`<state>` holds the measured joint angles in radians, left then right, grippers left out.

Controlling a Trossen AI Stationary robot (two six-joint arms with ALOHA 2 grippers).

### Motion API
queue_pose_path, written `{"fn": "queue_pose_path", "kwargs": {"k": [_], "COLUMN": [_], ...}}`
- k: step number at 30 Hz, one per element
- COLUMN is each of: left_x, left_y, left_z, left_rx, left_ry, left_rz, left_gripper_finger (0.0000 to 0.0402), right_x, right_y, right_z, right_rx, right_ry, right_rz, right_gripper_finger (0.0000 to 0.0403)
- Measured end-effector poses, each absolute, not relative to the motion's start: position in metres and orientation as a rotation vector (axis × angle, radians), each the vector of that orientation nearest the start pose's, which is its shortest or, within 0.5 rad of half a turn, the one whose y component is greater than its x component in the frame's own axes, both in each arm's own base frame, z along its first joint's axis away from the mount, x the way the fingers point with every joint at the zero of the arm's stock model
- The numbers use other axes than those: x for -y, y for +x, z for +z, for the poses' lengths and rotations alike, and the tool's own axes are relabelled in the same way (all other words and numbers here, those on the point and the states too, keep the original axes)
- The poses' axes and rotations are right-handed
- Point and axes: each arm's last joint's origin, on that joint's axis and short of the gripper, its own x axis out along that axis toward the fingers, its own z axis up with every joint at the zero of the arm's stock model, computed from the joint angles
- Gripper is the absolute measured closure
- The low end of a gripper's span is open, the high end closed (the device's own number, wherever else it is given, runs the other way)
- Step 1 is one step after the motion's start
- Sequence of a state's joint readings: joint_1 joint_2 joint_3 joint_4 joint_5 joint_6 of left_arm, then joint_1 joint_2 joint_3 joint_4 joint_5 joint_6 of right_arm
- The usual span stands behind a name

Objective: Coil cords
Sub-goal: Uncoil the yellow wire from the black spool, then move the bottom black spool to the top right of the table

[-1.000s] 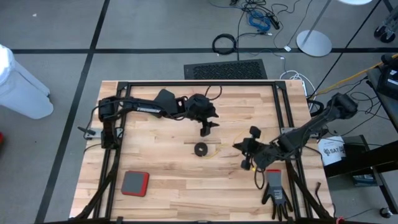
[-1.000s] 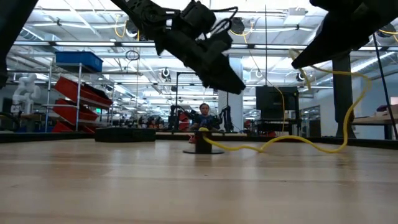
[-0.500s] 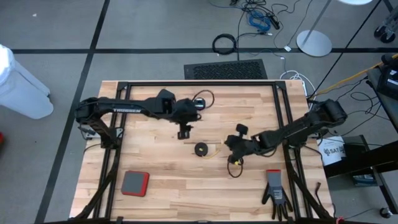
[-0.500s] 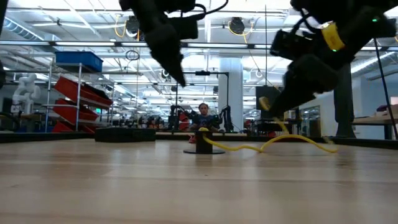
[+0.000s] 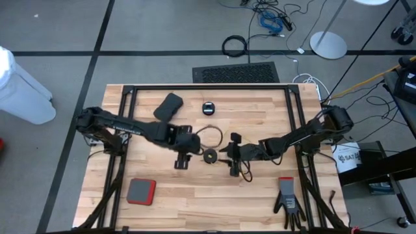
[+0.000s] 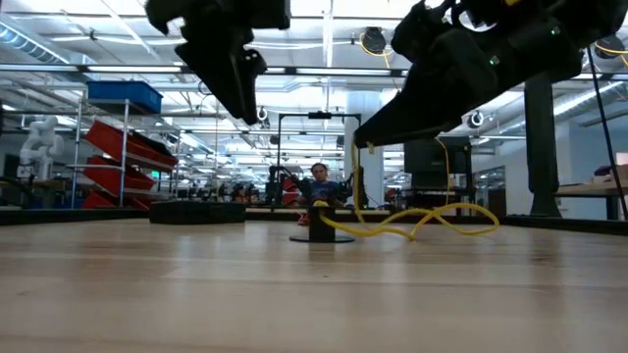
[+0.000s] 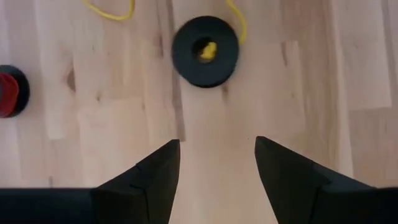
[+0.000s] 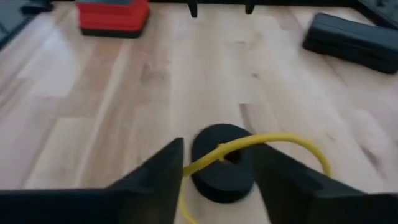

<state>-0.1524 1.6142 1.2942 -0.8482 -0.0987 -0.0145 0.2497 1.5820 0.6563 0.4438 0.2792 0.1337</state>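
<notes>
Wood table (image 5: 162, 195) carries a black reel (image 5: 210, 155) lying flat at mid-table. Its yellow cord (image 6: 412, 218) trails toward the right gripper (image 5: 233, 156), which is opening. Left gripper (image 5: 181, 159), fingers parted, hovers beside the reel.

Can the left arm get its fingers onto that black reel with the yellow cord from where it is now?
Probably yes. The left gripper is open and points at the black reel, with only bare wood between them. The yellow cord trails off the reel's far side, and the right gripper sits on that same side.
</notes>
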Motion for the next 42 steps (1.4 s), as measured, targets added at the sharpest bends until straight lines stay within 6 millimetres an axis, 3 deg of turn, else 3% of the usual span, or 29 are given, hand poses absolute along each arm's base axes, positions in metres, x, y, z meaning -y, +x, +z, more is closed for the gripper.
{"fn": "queue_pose_path", "kwargs": {"k": [5,12,18,27,37,42], "left_x": [0.069,0.094,0.111,0.132,0.135,0.134], "left_y": [0.314,0.312,0.306,0.301,0.298,0.298], "left_z": [0.259,0.262,0.263,0.256,0.249,0.249], "left_rx": [-1.133,-1.057,-1.004,-0.931,-0.936,-0.933], "left_ry": [0.179,0.223,0.274,0.306,0.321,0.327], "left_rz": [-0.017,0.028,0.113,0.098,0.1,0.101], "left_gripper_finger": [0.0185,0.0185,0.0185,0.0185,0.0185,0.0185], "right_x": [-0.073,-0.078,-0.065,-0.049,-0.023,-0.003], "right_y": [0.308,0.34,0.353,0.349,0.335,0.322], "right_z": [0.15,0.139,0.131,0.125,0.119,0.13], "right_rx": [-0.461,-0.518,-0.659,-0.754,-0.934,-1.0], "right_ry": [0.007,-0.094,-0.118,-0.118,-0.153,-0.125], "right_rz": [0.021,0.026,-0.026,-0.099,-0.319,-0.431], "right_gripper_finger": [0.0181,0.0203,0.0219,0.0247,0.0261,0.0261]}}
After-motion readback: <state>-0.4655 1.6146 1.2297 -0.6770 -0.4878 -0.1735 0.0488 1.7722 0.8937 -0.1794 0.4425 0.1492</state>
